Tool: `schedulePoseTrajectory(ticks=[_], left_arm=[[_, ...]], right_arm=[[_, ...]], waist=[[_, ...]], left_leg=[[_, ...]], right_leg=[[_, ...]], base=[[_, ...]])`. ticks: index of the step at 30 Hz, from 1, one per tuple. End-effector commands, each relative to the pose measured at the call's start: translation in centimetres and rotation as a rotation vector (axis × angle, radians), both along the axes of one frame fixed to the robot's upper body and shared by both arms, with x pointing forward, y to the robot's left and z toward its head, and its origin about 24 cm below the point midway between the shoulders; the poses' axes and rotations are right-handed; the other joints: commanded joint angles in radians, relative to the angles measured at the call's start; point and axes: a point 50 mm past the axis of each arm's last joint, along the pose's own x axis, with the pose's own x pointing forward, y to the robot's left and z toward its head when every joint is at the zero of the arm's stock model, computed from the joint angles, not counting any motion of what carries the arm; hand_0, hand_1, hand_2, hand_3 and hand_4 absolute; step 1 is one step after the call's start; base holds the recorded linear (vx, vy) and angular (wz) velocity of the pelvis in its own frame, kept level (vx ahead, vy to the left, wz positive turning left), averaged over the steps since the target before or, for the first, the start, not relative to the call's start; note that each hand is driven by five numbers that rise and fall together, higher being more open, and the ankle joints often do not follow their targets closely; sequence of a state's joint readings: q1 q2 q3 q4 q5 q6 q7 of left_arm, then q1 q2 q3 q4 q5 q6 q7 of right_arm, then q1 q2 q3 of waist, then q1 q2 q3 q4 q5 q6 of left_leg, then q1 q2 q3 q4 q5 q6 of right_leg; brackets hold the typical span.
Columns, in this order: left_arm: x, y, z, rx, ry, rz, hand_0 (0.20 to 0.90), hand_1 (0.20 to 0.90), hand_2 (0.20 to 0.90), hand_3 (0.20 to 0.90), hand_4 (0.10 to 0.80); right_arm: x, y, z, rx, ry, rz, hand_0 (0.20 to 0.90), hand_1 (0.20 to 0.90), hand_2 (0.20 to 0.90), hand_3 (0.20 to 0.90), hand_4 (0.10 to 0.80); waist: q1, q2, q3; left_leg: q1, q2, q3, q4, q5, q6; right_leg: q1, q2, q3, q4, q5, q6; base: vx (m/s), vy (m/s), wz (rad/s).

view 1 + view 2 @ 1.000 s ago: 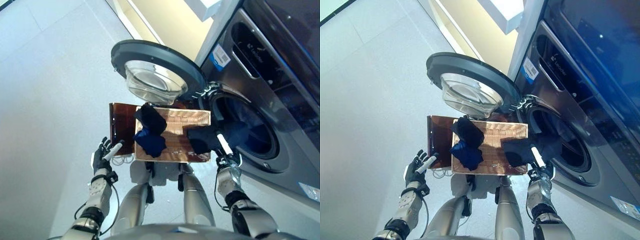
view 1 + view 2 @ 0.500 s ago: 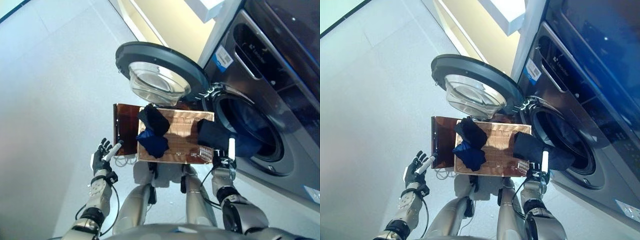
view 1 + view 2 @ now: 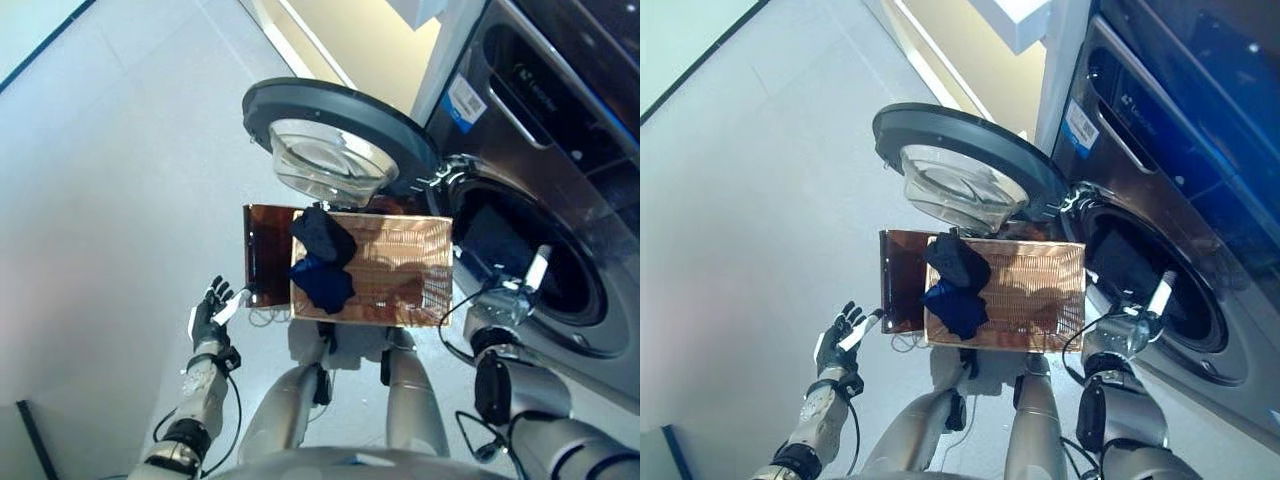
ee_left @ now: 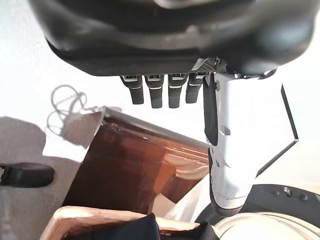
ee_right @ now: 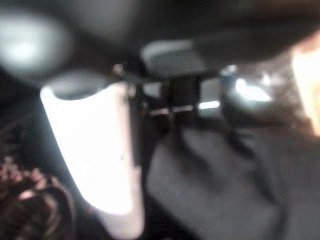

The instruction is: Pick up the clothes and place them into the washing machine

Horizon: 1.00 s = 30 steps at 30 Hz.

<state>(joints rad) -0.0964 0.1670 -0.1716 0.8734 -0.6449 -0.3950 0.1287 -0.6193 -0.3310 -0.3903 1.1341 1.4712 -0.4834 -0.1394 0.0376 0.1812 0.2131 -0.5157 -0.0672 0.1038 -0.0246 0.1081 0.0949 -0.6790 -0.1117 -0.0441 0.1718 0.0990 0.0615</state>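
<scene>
Overall light: bright and even on the pale floor [image 3: 110, 200].
Glare: highlights on the glass bowl of the washer door [image 3: 325, 160].
Dark zone: the drum opening [image 3: 520, 260] is dim, its interior hard to read.
Shadows: soft, just under the basket [image 3: 400, 265].
Left wrist view: backlit, floor washed out, hand dark.
Right wrist view: heavily blurred and dim; dark cloth [image 5: 220, 185] and a white finger are discernible.

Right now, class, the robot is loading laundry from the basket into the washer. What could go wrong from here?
1. The right hand is at the drum opening with a dark garment; released too early, it may hang over the rim.
2. The open door sits above the basket, so a high lift could hit it.
3. Black and blue clothes overlap, so both may lift together.
</scene>
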Motion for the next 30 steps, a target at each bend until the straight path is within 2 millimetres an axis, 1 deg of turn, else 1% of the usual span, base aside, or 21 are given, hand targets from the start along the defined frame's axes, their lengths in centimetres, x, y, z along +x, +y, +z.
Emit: schedulePoseTrajectory(ticks=[1, 4, 5, 8, 10, 14, 16, 17, 20, 24, 25, 26, 27, 28, 30], left_arm=[[-0.1, 1.3, 0.5, 0.021, -0.048, 0.034, 0.900, 0.900, 0.900, 0.900, 0.800], [-0.4, 1.4, 0.2, 0.024, -0.034, 0.034, 0.900, 0.900, 0.900, 0.900, 0.800], [-0.4, 1.4, 0.2, 0.023, -0.035, 0.032, 0.900, 0.900, 0.900, 0.900, 0.800], [-0.5, 1.3, 0.2, 0.024, -0.036, 0.023, 0.900, 0.900, 0.900, 0.900, 0.800], [-0.5, 1.4, 0.3, 0.028, -0.038, 0.021, 0.900, 0.900, 0.900, 0.900, 0.800], [-0.6, 1.6, 0.4, 0.036, -0.042, 0.015, 0.900, 0.900, 0.900, 0.900, 0.800], [-0.6, 1.6, 0.4, 0.034, -0.043, 0.016, 0.900, 0.900, 0.900, 0.900, 0.800], [-0.8, 1.8, 0.4, 0.042, -0.039, 0.016, 0.900, 0.900, 0.900, 0.900, 0.800], [-0.8, 2.0, 0.4, 0.049, -0.040, 0.020, 0.900, 0.900, 0.900, 0.900, 0.800], [-0.9, 2.2, 0.4, 0.054, -0.035, 0.022, 0.900, 0.900, 0.900, 0.900, 0.800], [-0.9, 2.2, 0.4, 0.053, -0.036, 0.022, 0.900, 0.900, 0.900, 0.900, 0.800], [-1.0, 2.5, 0.4, 0.060, -0.034, 0.025, 0.900, 0.900, 0.900, 0.900, 0.800], [-0.8, 2.5, 0.6, 0.058, -0.043, 0.025, 0.900, 0.900, 0.900, 0.900, 0.800], [-0.8, 2.4, 0.6, 0.056, -0.044, 0.026, 0.900, 0.900, 0.900, 0.900, 0.800], [-0.7, 2.4, 0.8, 0.058, -0.055, 0.018, 0.900, 0.900, 0.900, 0.900, 0.800]], right_arm=[[-1.2, -3.8, 2.6, -0.117, -0.035, -0.147, 0.200, 0.200, 0.200, 0.200, 0.300], [-1.4, -4.9, 3.6, -0.132, -0.050, -0.183, 0.200, 0.200, 0.200, 0.200, 0.300], [-1.4, -5.0, 3.7, -0.133, -0.050, -0.185, 0.200, 0.200, 0.200, 0.200, 0.300], [-1.4, -6.3, 5.4, -0.134, -0.078, -0.246, 0.200, 0.200, 0.200, 0.200, 0.300], [-1.4, -6.9, 6.2, -0.143, -0.079, -0.264, 0.200, 0.200, 0.200, 0.200, 0.300], [-1.4, -8.4, 8.7, -0.188, -0.110, -0.301, 0.200, 0.200, 0.200, 0.200, 0.300], [-1.4, -8.5, 9.1, -0.195, -0.114, -0.308, 0.200, 0.200, 0.200, 0.200, 0.300], [-1.6, -9.3, 10.2, -0.214, -0.128, -0.331, 0.200, 0.200, 0.200, 0.200, 0.300], [-1.9, -10.2, 11.9, -0.233, -0.139, -0.371, 0.200, 0.200, 0.200, 0.200, 0.300], [-2.0, -11.1, 14.0, -0.256, -0.159, -0.404, 0.200, 0.200, 0.200, 0.200, 0.300], [-2.0, -11.1, 14.1, -0.257, -0.159, -0.404, 0.200, 0.200, 0.200, 0.200, 0.300], [-2.1, -11.5, 15.3, -0.283, -0.168, -0.412, 0.200, 0.200, 0.200, 0.200, 0.300], [-2.0, -11.6, 15.9, -0.294, -0.173, -0.412, 0.200, 0.200, 0.200, 0.200, 0.300], [-2.0, -11.6, 16.0, -0.295, -0.173, -0.412, 0.200, 0.200, 0.200, 0.200, 0.300], [-2.0, -11.8, 17.1, -0.324, -0.190, -0.413, 0.200, 0.200, 0.200, 0.200, 0.300]], waist=[[-0.003, -0.010, -0.033], [-0.003, -0.007, -0.041], [-0.002, -0.006, -0.042], [0.005, 0.010, -0.049], [0.009, 0.015, -0.053], [0.013, 0.021, -0.058], [0.014, 0.023, -0.061], [0.014, 0.021, -0.065], [0.017, 0.025, -0.071], [0.021, 0.031, -0.077], [0.021, 0.032, -0.077], [0.023, 0.032, -0.080], [0.023, 0.032, -0.079], [0.023, 0.034, -0.080], [0.023, 0.032, -0.079]], left_leg=[[-0.041, -0.031, 0.001, 0.058, -0.065, -0.087], [-0.047, -0.032, 0.002, 0.059, -0.061, -0.087], [-0.049, -0.032, 0.002, 0.059, -0.061, -0.087], [-0.051, -0.033, 0.001, 0.052, -0.062, -0.091], [-0.053, -0.033, 0.001, 0.048, -0.059, -0.092], [-0.060, -0.030, 0.003, 0.041, -0.050, -0.094], [-0.060, -0.030, 0.002, 0.039, -0.048, -0.094], [-0.059, -0.030, 0.001, 0.037, -0.050, -0.095], [-0.063, -0.032, 0.003, 0.032, -0.048, -0.096], [-0.066, -0.033, 0.002, 0.027, -0.046, -0.095], [-0.067, -0.033, 0.002, 0.027, -0.046, -0.095], [-0.062, -0.033, 0.001, 0.023, -0.051, -0.096], [-0.067, -0.033, 0.003, 0.022, -0.045, -0.095], [-0.068, -0.033, 0.003, 0.021, -0.044, -0.095], [-0.068, -0.032, 0.002, 0.021, -0.044, -0.095]], right_leg=[[0.049, 0.010, -0.009, -0.082, -0.006, -0.016], [0.039, 0.010, -0.005, -0.077, -0.003, -0.018], [0.037, 0.010, -0.005, -0.076, -0.003, -0.018], [0.030, 0.010, 0.000, -0.072, -0.012, -0.017], [0.026, 0.010, -0.002, -0.074, -0.014, -0.017], [0.014, 0.011, -0.002, -0.073, -0.010, -0.020], [0.013, 0.011, -0.002, -0.073, -0.010, -0.020], [0.012, 0.010, -0.002, -0.072, -0.012, -0.020], [0.005, 0.010, 0.000, -0.073, -0.010, -0.020], [0.000, 0.008, 0.000, -0.074, -0.009, -0.019], [-0.001, 0.008, 0.000, -0.074, -0.010, -0.019], [0.001, 0.009, 0.002, -0.073, -0.018, -0.017], [-0.004, 0.009, 0.002, -0.073, -0.010, -0.018], [-0.006, 0.009, 0.003, -0.073, -0.010, -0.018], [-0.007, 0.009, 0.002, -0.072, -0.010, -0.018]], base=[[0.000, 0.000, 0.00], [0.000, 0.000, 0.00], [0.000, 0.000, 0.00], [0.011, 0.000, 0.01], [0.000, 0.000, 0.00], [0.008, -0.004, 0.01], [0.019, -0.005, 0.01], [0.056, -0.006, 0.02], [0.023, -0.002, 0.01], [0.016, 0.004, 0.00], [0.049, 0.008, -0.01], [0.000, 0.000, 0.00], [0.000, 0.000, 0.00], [0.000, 0.000, 0.00], [0.011, -0.004, 0.02]])
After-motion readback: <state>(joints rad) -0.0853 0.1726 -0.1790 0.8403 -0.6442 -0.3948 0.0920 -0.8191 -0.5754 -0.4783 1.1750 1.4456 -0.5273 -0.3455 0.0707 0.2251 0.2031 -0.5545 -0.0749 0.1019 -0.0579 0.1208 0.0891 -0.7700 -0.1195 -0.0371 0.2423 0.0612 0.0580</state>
